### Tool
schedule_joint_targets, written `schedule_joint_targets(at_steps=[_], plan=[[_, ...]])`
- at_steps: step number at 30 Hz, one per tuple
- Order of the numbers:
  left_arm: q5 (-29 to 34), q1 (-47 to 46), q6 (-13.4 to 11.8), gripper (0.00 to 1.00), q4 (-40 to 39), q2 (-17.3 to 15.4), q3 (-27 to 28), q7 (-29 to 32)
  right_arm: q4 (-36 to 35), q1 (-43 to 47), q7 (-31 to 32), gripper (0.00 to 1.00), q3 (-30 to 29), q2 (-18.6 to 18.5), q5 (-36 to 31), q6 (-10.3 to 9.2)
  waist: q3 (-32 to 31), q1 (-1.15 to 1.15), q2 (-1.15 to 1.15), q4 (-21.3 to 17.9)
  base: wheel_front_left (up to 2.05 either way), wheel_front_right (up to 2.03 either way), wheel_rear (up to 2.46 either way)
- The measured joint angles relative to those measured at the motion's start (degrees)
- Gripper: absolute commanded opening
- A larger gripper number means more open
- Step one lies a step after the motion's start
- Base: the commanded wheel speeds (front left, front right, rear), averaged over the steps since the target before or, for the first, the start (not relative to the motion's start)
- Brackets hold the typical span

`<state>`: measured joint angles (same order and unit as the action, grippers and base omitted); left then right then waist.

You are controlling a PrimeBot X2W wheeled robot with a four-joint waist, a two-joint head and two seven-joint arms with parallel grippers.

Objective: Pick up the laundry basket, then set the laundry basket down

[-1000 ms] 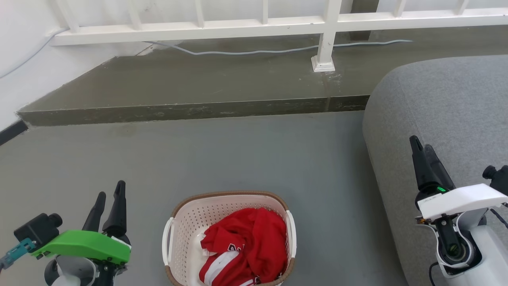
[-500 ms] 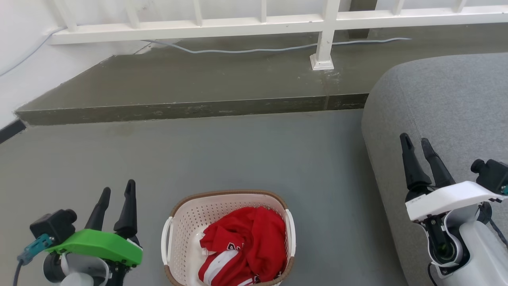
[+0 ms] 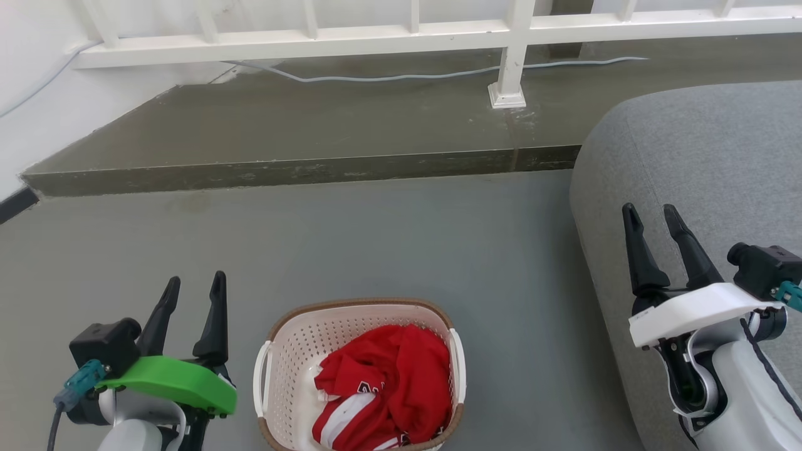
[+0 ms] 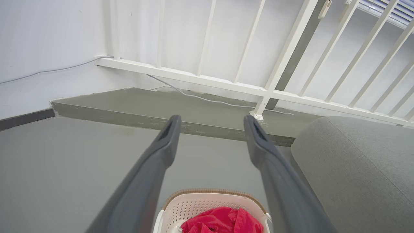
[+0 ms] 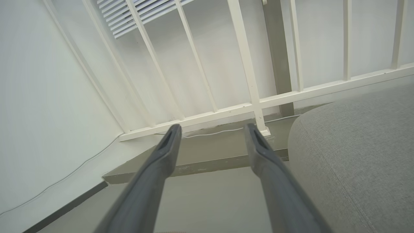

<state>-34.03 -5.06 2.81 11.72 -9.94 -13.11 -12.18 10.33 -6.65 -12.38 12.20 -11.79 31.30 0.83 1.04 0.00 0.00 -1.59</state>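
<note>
Head view had the laundry basket (image 3: 357,304) sitting on the grey floor (image 3: 376,238) low in the middle, a red garment (image 3: 388,382) heaped inside; left gripper (image 3: 195,279) was just beside its left side, right gripper (image 3: 649,210) well off to the right, over the edge of the grey sofa (image 3: 689,144); both had their fingers spread apart and nothing in them, neither touching the basket.

My read was that the reach-in hadn't really begun; to do it well I'd bring each arm down to its own white loop handle (image 3: 259,376), right arm swinging in clear of the sofa, then close both at the same level so the basket lifts flat and the clothes don't tip out.

For the handles the head view was the one to go by; left wrist view caught the far brown rim and some red cloth low between its fingers; right wrist view looked at the white railing (image 5: 245,106) and a slatted blind (image 5: 139,13) instead.
</note>
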Motion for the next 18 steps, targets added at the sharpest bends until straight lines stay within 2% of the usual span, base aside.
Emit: schedule_joint_targets(at_steps=[13,18], plan=[[9.03,-0.86,0.03,1.0,-0.93,0.08,-0.4,-2.24,0.03,-1.01,-2.0,1.0,0.68,0.02,-10.12,-0.94,0.1,0.0,0.0,-0.1,0.0,0.0,0.0],[10.12,-0.86,0.22,1.0,-0.91,0.32,-0.29,-2.24,0.32,-1.14,-2.04,1.0,0.48,0.25,-10.37,-0.94,0.05,0.0,0.0,-0.09,0.0,0.0,0.0]])
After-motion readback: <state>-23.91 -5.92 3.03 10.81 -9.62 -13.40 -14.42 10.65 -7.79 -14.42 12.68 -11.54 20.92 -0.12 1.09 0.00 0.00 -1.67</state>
